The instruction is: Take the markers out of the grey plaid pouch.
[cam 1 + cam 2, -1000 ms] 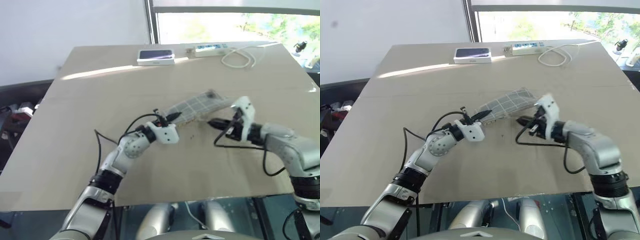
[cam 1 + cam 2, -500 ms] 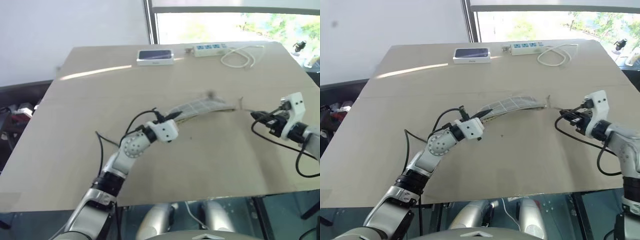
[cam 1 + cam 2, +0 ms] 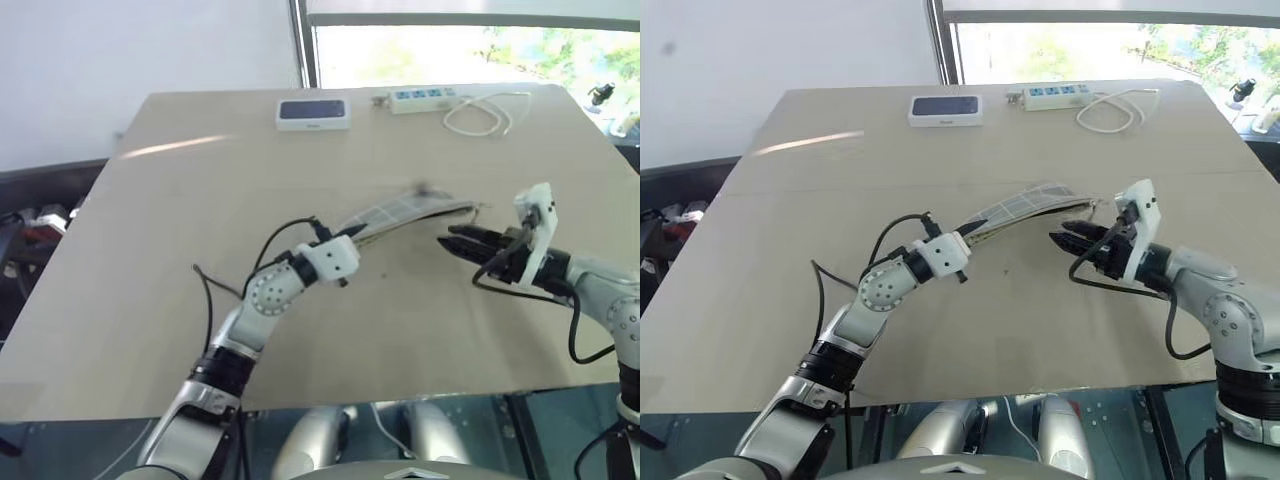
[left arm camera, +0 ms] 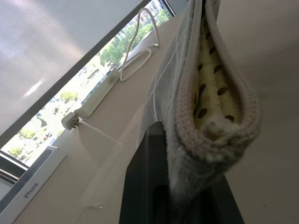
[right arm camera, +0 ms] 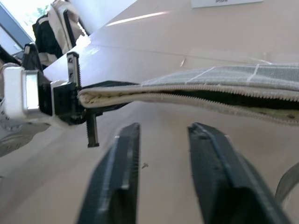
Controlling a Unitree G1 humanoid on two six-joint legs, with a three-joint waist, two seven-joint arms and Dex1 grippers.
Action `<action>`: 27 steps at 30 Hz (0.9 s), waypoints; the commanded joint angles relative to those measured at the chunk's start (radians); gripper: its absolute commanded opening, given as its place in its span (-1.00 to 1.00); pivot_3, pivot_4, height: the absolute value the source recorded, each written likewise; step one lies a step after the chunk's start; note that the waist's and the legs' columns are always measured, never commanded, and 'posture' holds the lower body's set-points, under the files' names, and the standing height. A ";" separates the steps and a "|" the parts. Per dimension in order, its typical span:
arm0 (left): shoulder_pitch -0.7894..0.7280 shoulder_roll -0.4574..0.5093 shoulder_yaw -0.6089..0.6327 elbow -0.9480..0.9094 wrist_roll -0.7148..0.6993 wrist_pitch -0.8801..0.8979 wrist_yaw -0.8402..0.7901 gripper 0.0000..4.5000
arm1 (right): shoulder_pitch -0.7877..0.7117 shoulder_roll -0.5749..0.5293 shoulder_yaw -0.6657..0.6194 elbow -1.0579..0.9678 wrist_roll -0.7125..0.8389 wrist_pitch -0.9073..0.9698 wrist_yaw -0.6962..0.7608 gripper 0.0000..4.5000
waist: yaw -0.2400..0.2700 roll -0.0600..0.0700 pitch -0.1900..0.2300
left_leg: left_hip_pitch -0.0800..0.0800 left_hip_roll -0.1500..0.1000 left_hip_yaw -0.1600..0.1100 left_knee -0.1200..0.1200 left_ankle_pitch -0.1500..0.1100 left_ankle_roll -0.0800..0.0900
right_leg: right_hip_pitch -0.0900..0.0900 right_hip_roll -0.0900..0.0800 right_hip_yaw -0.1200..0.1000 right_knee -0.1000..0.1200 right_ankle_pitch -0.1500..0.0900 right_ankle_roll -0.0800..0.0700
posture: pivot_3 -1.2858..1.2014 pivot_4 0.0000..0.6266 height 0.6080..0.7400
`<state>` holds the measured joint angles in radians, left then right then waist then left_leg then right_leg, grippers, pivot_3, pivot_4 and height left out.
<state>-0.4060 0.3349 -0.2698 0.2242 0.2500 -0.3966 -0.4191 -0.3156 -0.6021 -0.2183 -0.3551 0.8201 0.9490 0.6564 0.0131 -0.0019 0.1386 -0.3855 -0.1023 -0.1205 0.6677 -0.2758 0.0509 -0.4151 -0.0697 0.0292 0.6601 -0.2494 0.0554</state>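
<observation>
Above the middle of the pale tan tabletop (image 3: 150, 300), the soft grey plaid fabric pouch (image 3: 400, 212) hangs edge-up, one end clamped between the two black fingers of the left gripper (image 3: 352, 231). From there it stretches toward the window side and the robot's right, its zipper mouth slightly parted (the left wrist view shows a pale lining with dark dots). No marker can be made out inside. Just beside the pouch's far end, the right gripper (image 3: 447, 240) points at it with fingers a little apart, holding nothing. A white-edged flat box (image 3: 312, 113) and a white power strip (image 3: 421, 98) lie close together at the far edge.
</observation>
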 commanded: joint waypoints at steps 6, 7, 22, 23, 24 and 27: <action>0.009 -0.014 -0.005 -0.080 -0.005 0.003 -0.003 -1.00 | -0.052 0.024 0.026 0.052 -0.057 -0.072 -0.017 -0.98 | 0.000 0.000 0.000 | 0.000 0.000 0.000 0.000 0.000 0.000 | 0.000 0.000 0.000 0.000 0.000 0.000 | 0.03 -0.52 1.00; 0.009 -0.013 -0.006 -0.081 -0.004 0.001 -0.005 -1.00 | -0.054 0.027 0.024 0.057 -0.058 -0.076 -0.019 -0.98 | 0.000 0.000 0.000 | 0.000 0.000 0.000 0.000 0.000 0.000 | 0.000 0.000 0.000 0.000 0.000 0.000 | 0.03 -0.52 1.00; 0.012 -0.011 -0.012 -0.074 0.002 -0.014 -0.014 -1.00 | -0.054 0.026 0.016 0.088 -0.069 -0.105 -0.009 -0.98 | 0.000 0.000 0.000 | 0.000 0.000 0.000 0.000 0.000 0.000 | 0.000 0.000 0.000 0.000 0.000 0.000 | 0.03 -0.52 1.00; 0.013 -0.008 -0.012 -0.072 0.003 -0.017 -0.014 -1.00 | -0.052 0.026 0.014 0.086 -0.067 -0.104 -0.009 -0.98 | 0.000 0.000 0.000 | 0.000 0.000 0.000 0.000 0.000 0.000 | 0.000 0.000 0.000 0.000 0.000 0.000 | 0.03 -0.52 1.00; 0.014 -0.006 -0.012 -0.071 0.003 -0.019 -0.015 -1.00 | -0.051 0.025 0.012 0.085 -0.066 -0.104 -0.010 -0.98 | 0.000 0.000 0.000 | 0.000 0.000 0.000 0.000 0.000 0.000 | 0.000 0.000 0.000 0.000 0.000 0.000 | 0.03 -0.52 1.00; 0.016 -0.003 -0.014 -0.071 0.001 -0.028 -0.019 -1.00 | -0.047 0.022 0.006 0.093 -0.075 -0.105 -0.020 -0.98 | 0.000 0.000 0.000 | 0.000 0.000 0.000 0.000 0.000 0.000 | 0.000 0.000 0.000 0.000 0.000 0.000 | 0.03 -0.52 1.00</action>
<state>-0.3888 0.3287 -0.2836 0.1972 0.2530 -0.3913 -0.4390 -0.3514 -0.5732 -0.1823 -0.2529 0.7440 0.8650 0.6398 0.0135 -0.0019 0.1386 -0.3855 -0.1023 -0.1206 0.6676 -0.2758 0.0509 -0.4151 -0.0697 0.0293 0.6600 -0.2494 0.0554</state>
